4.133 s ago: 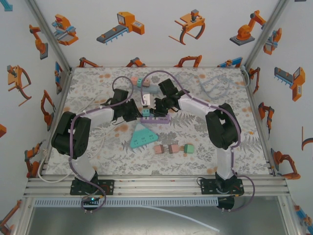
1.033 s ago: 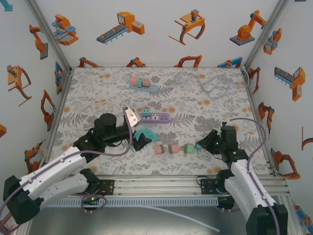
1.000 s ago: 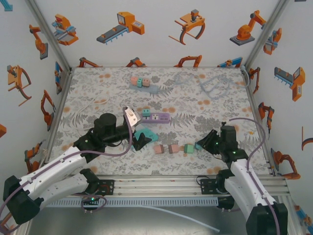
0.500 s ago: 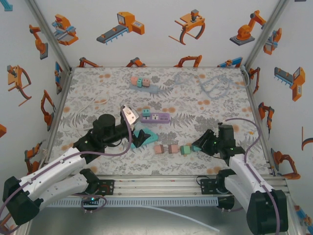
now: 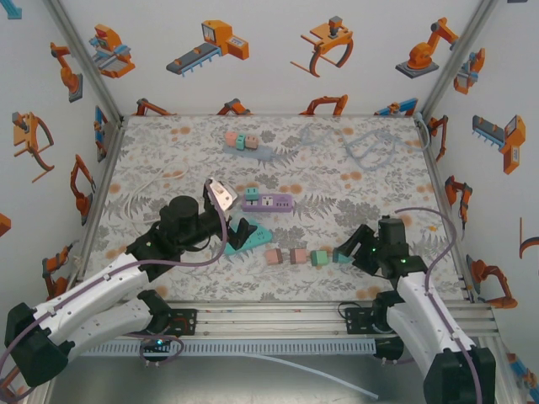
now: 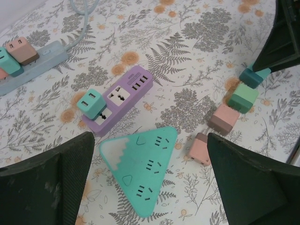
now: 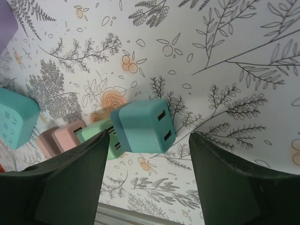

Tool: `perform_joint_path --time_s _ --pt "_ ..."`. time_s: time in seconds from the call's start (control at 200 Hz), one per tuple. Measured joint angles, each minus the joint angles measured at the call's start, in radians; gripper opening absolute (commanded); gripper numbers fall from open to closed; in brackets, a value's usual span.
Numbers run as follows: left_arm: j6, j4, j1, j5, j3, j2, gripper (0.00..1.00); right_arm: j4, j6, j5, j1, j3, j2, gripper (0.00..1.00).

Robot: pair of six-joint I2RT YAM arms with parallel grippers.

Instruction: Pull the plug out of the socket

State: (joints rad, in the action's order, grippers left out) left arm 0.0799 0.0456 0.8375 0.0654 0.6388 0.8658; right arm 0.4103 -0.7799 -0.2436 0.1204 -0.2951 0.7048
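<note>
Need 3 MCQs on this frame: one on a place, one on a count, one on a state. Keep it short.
1. The small teal plug sits:
A. flat on the table
B. on the purple rectangular power strip
C. in a gripper's jaws

2. How many pieces are in the row of loose cube adapters by the right gripper?
A. two
B. three
C. four

3. The left gripper has its jaws:
A. wide apart, gripping nothing
B. shut
C. clamped on the plug

Answers:
1 B: the plug stands on one end of the strip.
2 C: two pink, one green, one dark teal.
3 A: its fingers stand far apart at the edges of the left wrist view.
</note>
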Motion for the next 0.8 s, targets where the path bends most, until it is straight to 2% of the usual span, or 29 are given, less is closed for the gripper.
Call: perform_joint_path --time_s 0.2,0.335,0.556,0.801 --pt "-0.069 -0.025 0.000 -0.113 0.003 0.023 0.97 0.023 0.079 0.006 0.010 -0.127 -0.046 0.61" --pt "-0.171 -0.047 -0.018 -0.227 0.021 0.051 0.97 -0.033 0.197 0.041 0.109 -0.246 -0.009 0.60" --pt "-0.374 -0.066 -0.167 -0.259 0.041 0.111 0.97 -0.224 0.570 0.064 0.388 -0.438 0.224 0.60" --pt "-0.645 -0.115 -0.355 -0.186 0.119 0.272 0.97 -0.377 1.017 -0.084 0.525 -0.599 0.546 0.65"
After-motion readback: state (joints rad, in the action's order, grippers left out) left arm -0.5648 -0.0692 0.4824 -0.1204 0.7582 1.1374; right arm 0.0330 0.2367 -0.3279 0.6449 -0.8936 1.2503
